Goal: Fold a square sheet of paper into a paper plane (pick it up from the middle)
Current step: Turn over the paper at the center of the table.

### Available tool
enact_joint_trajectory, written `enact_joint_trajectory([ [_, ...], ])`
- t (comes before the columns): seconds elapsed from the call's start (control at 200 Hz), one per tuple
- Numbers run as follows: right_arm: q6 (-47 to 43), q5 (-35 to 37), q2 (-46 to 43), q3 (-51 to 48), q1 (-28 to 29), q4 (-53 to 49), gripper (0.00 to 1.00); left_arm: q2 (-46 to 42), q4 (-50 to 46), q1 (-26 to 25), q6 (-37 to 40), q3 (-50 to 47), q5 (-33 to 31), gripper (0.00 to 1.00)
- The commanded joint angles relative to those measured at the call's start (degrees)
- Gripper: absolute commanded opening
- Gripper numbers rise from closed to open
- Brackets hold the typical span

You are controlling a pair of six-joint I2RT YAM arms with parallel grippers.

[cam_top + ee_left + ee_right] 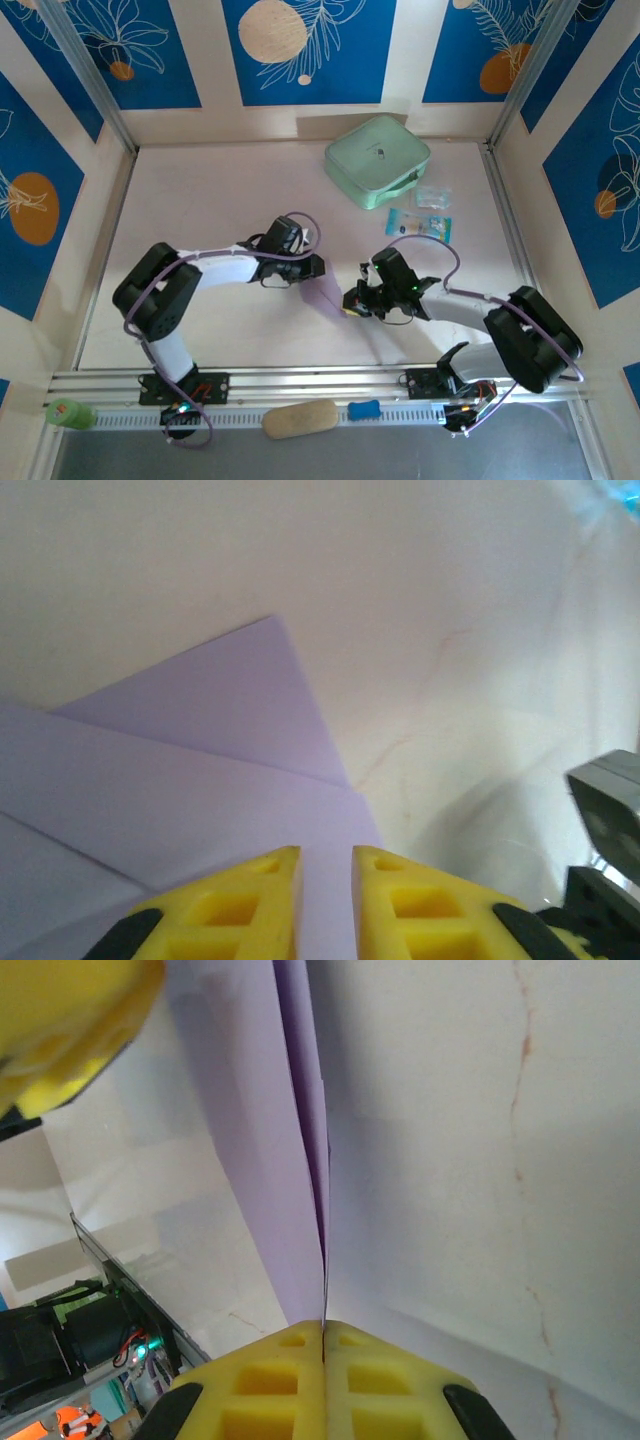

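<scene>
The square sheet of paper [325,293] is lavender and partly folded, and it hangs between my two grippers over the middle of the table. My right gripper [353,301] is shut on its folded edge; in the right wrist view the yellow fingertips [323,1328] pinch the thin doubled paper [270,1160], which runs upward from them. My left gripper [312,268] sits at the sheet's other side. In the left wrist view its yellow fingers [326,855] stand a little apart, with layered paper flaps [200,750] showing through the gap. A blurred yellow finger [70,1020] of the left gripper fills the right wrist view's top left corner.
A mint-green case [377,158] lies at the back right, with small blue packets [420,224] and a clear packet [434,196] just in front of it. On the near rail lie a green object [68,412], a tan brush [299,418] and a blue piece [364,409].
</scene>
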Motion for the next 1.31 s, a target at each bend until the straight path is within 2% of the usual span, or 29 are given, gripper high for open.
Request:
enact_joint_trajectory([
  [0.0,-1.5,1.0,-3.2,-0.8,-0.2,-3.1,0.02,-4.6,0.2,0.2,0.1,-2.0,-0.7,0.21],
  [0.245,-2.6,5.1,-8.8,-1.1,0.4,-7.6,0.02,-12.1,1.2,0.2,0.7,-6.7,-2.8,0.22],
  [0.55,-2.2,10.1,-15.8,-0.6,2.0,-14.0,0.02,-21.3,-3.0,0.2,4.7,-10.1,-6.9,0.23],
  [0.785,-2.5,17.3,-20.3,3.4,6.4,-23.5,0.01,-27.1,-3.8,0.9,5.7,-14.2,-7.3,0.24],
  [0.915,-4.3,26.6,-21.6,8.9,10.8,-33.4,0.01,-30.4,-5.5,1.8,6.3,-15.7,-7.2,0.24],
  [1.065,-5.3,45.1,-20.1,18.3,17.1,-49.2,0.01,-34.3,-7.2,3.4,4.8,-18.2,-7.7,0.25],
  [1.21,-3.6,64.5,-12.1,28.4,23.4,-64.9,0.0,-38.0,-10.3,5.1,2.6,-19.7,-9.7,0.28],
  [1.3,-4.2,70.4,-4.4,33.1,25.9,-69.9,0.0,-40.5,-11.6,6.0,1.7,-20.5,-12.4,0.3],
])
